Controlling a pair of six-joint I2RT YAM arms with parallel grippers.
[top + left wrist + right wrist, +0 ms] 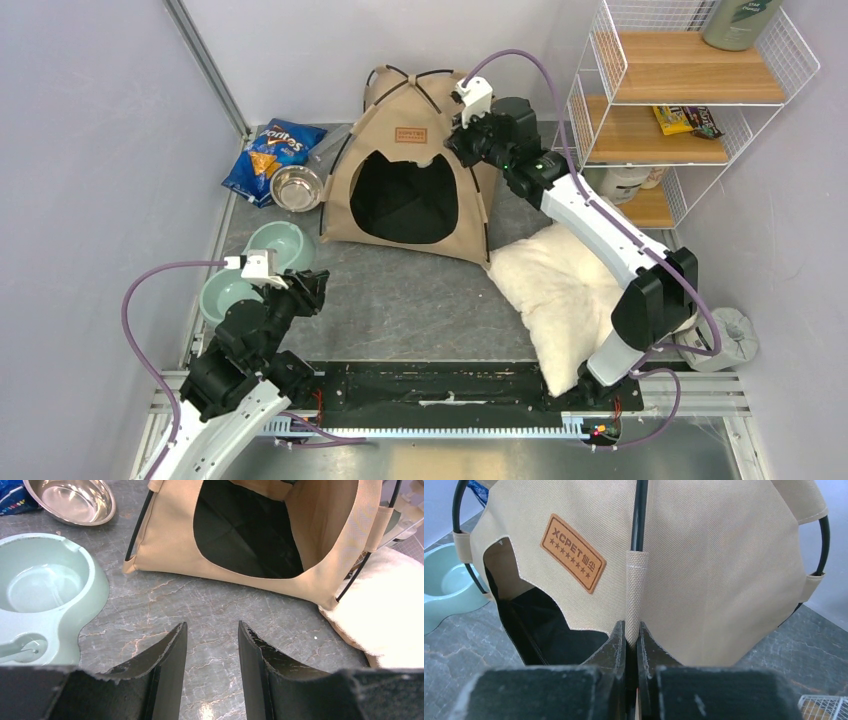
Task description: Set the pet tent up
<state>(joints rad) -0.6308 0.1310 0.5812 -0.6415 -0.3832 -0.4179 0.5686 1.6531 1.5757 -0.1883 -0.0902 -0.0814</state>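
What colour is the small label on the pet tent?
The label on the pet tent is orange-brown with dark lettering; the right wrist view shows it best.

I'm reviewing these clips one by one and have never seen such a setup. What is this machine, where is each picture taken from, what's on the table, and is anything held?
These are a robot's left arm and right arm, bolted at the table's near edge, each ending in two fingers. The wide picture looks down from above and behind them; the other two come from a camera on each wrist. On the grey table are a tan tent, a white pillow, a green double bowl, a steel bowl and a chip bag; a wire shelf stands at the right. The right arm's fingers pinch a fabric strap on the tent. The left arm's fingers are apart, holding nothing.
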